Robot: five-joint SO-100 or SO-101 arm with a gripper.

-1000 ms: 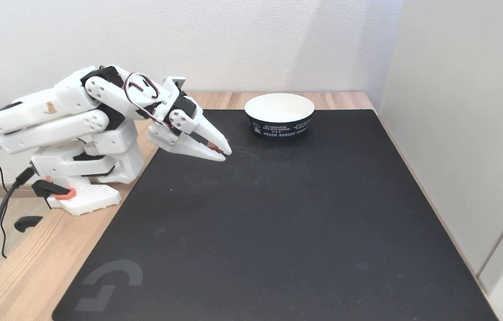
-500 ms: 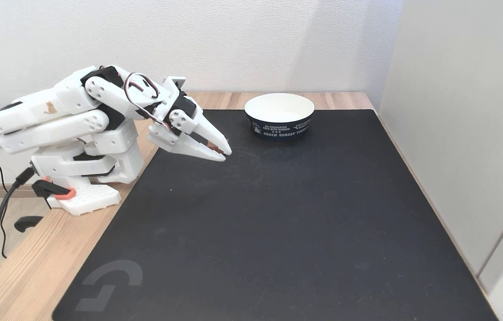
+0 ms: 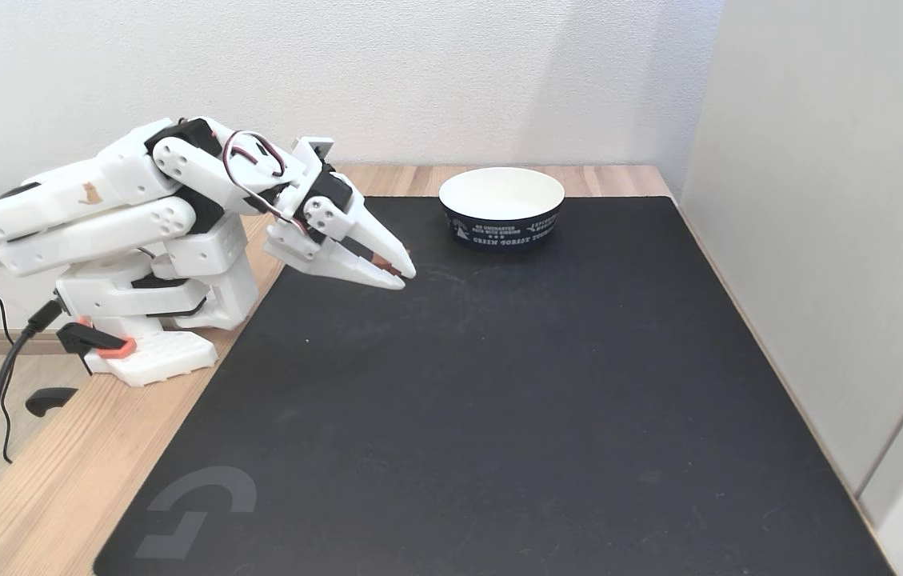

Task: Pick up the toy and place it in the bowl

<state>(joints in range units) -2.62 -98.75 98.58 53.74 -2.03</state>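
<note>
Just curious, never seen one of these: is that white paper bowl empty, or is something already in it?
Empty, as far as shown: the bowl stands upright on the black mat, its visible white inside bare. The near wall hides some of the bottom.

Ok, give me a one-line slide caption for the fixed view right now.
Folded white arm with its claw low over the black mat, a reddish sliver behind the fingers, the bowl to its right.

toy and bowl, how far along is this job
Grasp isn't done yet: the gripper is shut on nothing, a reddish sliver behind its fingers, just above the black mat. In hand: nothing. Left: the bowl is empty, so grasping, moving over and dropping remain.
</note>
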